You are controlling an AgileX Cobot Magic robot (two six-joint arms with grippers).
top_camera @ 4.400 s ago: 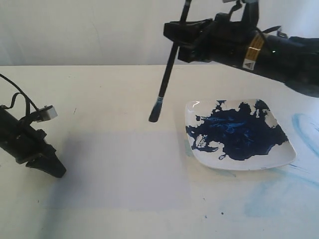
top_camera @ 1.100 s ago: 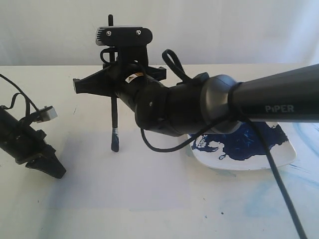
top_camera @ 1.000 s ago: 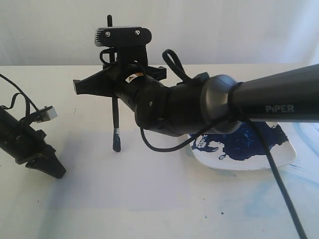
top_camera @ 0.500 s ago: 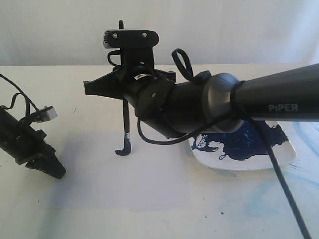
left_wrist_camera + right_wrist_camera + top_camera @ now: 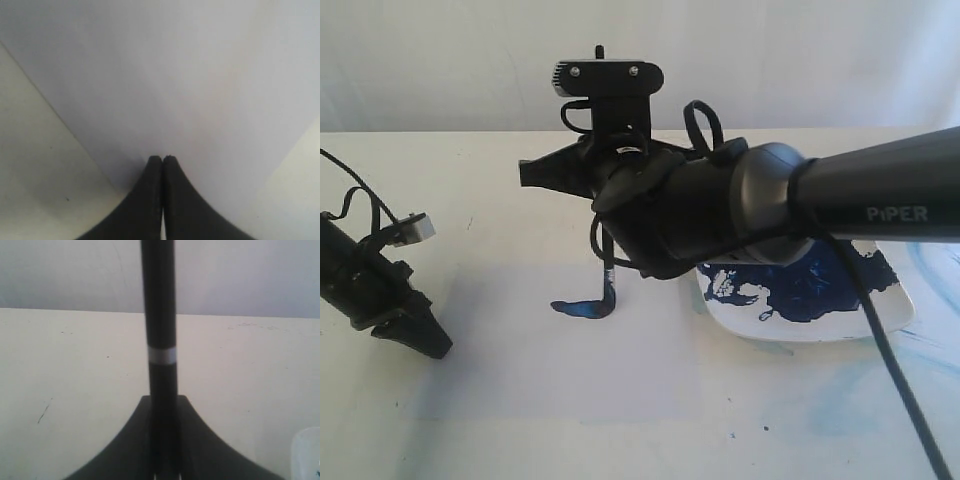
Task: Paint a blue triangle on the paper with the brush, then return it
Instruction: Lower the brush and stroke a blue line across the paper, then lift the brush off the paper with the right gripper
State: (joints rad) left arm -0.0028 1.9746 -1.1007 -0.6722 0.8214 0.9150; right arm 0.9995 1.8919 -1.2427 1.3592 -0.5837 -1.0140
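Brush [image 5: 609, 280]: laying blue onto the paper [image 5: 570, 385], left of the plate [image 5: 892, 312].
Resting the left gripper [image 5: 162, 160] low near the paper's left edge, fingers pressed together on nothing; further back, pressing the bent bristles flat onto the sheet at the right end of a short dark blue stroke [image 5: 576, 308]; above that, clamping the black handle upright between the fingers of the right gripper [image 5: 163, 410], reaching across from the right.
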